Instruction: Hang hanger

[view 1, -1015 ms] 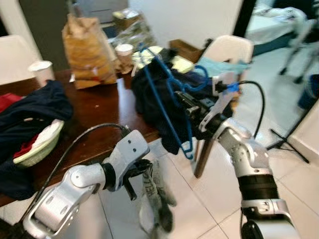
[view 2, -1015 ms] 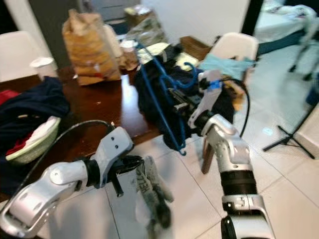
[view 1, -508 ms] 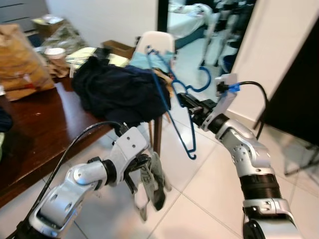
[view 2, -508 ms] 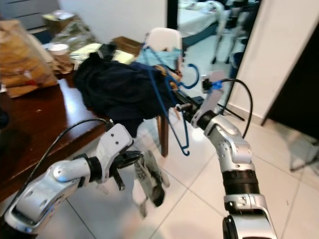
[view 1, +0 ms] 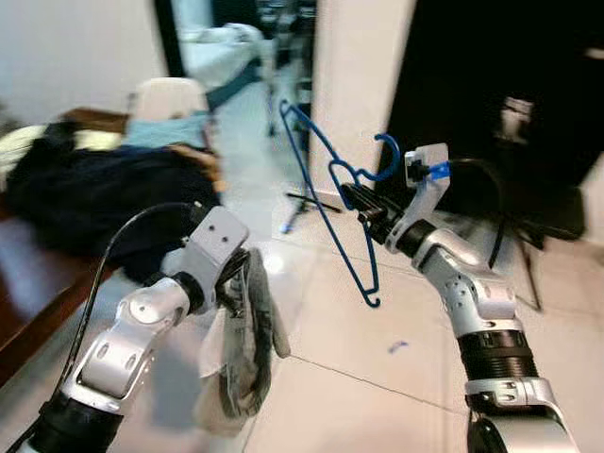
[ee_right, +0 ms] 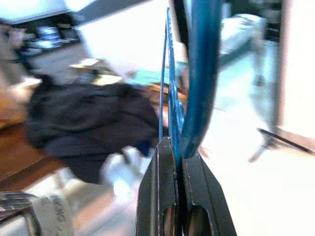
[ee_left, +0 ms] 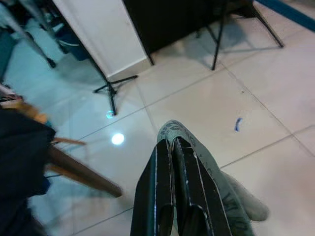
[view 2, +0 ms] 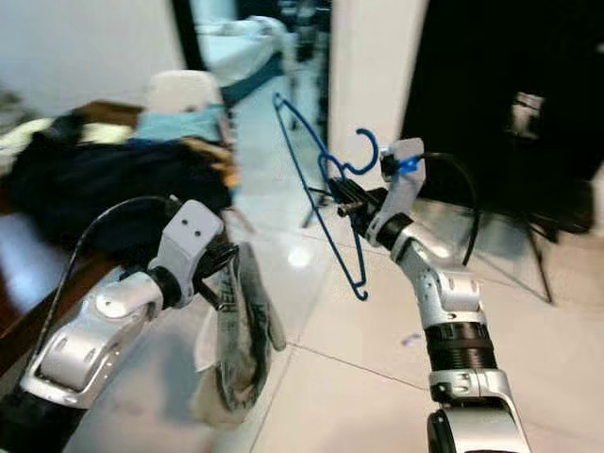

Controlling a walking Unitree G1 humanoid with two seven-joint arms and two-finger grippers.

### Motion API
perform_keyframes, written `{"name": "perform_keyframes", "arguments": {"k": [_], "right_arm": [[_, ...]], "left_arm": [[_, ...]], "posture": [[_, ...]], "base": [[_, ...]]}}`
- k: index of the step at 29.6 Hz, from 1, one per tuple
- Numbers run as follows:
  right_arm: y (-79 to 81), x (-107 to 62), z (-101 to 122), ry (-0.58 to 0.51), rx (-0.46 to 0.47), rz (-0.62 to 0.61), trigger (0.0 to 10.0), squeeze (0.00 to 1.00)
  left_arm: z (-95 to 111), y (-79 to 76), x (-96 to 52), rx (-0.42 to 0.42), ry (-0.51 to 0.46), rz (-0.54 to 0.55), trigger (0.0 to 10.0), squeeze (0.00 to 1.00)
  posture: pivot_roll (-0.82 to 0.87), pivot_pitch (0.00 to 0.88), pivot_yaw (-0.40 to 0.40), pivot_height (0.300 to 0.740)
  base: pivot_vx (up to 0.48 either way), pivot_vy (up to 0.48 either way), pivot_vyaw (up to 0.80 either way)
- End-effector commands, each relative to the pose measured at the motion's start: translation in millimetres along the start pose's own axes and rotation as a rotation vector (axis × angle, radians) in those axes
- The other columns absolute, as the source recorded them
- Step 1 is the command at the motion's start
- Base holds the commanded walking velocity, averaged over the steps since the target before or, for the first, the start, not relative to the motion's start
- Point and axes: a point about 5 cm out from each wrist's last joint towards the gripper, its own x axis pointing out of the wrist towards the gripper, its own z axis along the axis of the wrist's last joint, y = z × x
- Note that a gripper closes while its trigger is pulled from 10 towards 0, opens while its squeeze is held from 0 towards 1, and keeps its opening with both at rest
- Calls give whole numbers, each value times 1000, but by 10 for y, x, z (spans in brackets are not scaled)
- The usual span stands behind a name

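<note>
Desk (view 1: 28, 293): at far left, heaped with dark clothes (view 1: 85, 193).
Left gripper (view 1: 238, 283): raised over the tiled floor (view 1: 377, 377); fingers (ee_left: 162, 191) closed on a grey-green cloth (view 1: 241, 349), which hangs limp below them.
Hanger (view 1: 330, 203): blue, held up in the air, hook out to the right, one end of the frame uppermost, its neck pinched between the fingers (ee_right: 197, 196) of the right gripper (view 1: 354, 200), which are closed tight around it; the frame slants downward past them.
</note>
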Motion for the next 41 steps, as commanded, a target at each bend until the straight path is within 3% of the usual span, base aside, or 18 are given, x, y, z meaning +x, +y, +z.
{"name": "perform_keyframes", "arguments": {"k": [1, 2, 3, 4, 6, 7, 8, 10, 11, 12, 15, 23, 31, 41], "right_arm": [[-64, -68, -276, 92, 3, -56, 10000, 0], [-64, -134, -440, 134, 14, -64, 10000, 0], [-64, -134, -440, 134, 14, -64, 10000, 0], [8, -254, -696, 184, 65, -48, 10000, 0], [101, -367, -868, 189, 149, -34, 10000, 0], [101, -367, -868, 189, 149, -34, 10000, 0], [118, -417, -923, 172, 210, -57, 10000, 0], [89, -477, -948, 144, 272, -109, 10000, 0], [89, -477, -948, 144, 272, -109, 10000, 0], [52, -495, -955, 137, 290, -138, 10000, 0], [26, -501, -961, 134, 285, -155, 10000, 0], [24, -474, -984, 126, 327, -150, 10000, 0], [25, -458, -1017, 139, 363, -144, 10000, 0], [41, -391, -1089, 214, 300, -109, 10000, 0]], "left_arm": [[-283, -19, -62, -64, 84, 29, 10000, 0], [-419, -57, -123, -115, 114, 43, 10000, 0], [-419, -57, -123, -115, 114, 43, 10000, 0], [-610, -121, -242, -159, 167, 70, 10000, 0], [-683, -138, -335, -264, 169, 120, 10000, 0], [-683, -138, -335, -264, 169, 120, 10000, 0], [-696, -92, -376, -427, 140, 193, 10000, 0], [-758, -72, -461, -636, 112, 264, 10000, 0], [-758, -72, -461, -636, 112, 264, 10000, 0], [-794, -103, -502, -719, 106, 256, 10000, 0], [-833, -140, -539, -797, 99, 238, 10000, 0], [-802, -69, -446, -831, 12, 188, 10000, 0], [-823, -69, -429, -863, 29, 179, 10000, 0], [-840, -67, -352, -837, 18, 162, 10000, 0]], "posture": [[-66, 47, 29, 740], [-69, 59, 27, 740], [-69, 59, 27, 740], [-71, 70, 23, 740], [-68, 80, 22, 740], [-68, 80, 22, 740], [-72, 82, 31, 740], [-87, 78, 48, 740], [-87, 78, 48, 740], [-86, 72, 45, 740], [-87, 69, 51, 740], [-93, 58, 29, 740], [-86, 43, 15, 740], [-84, 15, -40, 740]], "base": [[0, 0, -775], [0, 0, -775], [0, 0, -775], [0, 0, -775], [0, 0, -775], [0, 0, -775], [0, 0, -775], [0, 0, -775], [0, 0, -775], [0, 0, -775], [0, 0, -775], [0, 0, -775], [0, 0, -775], [0, 0, -775]]}}
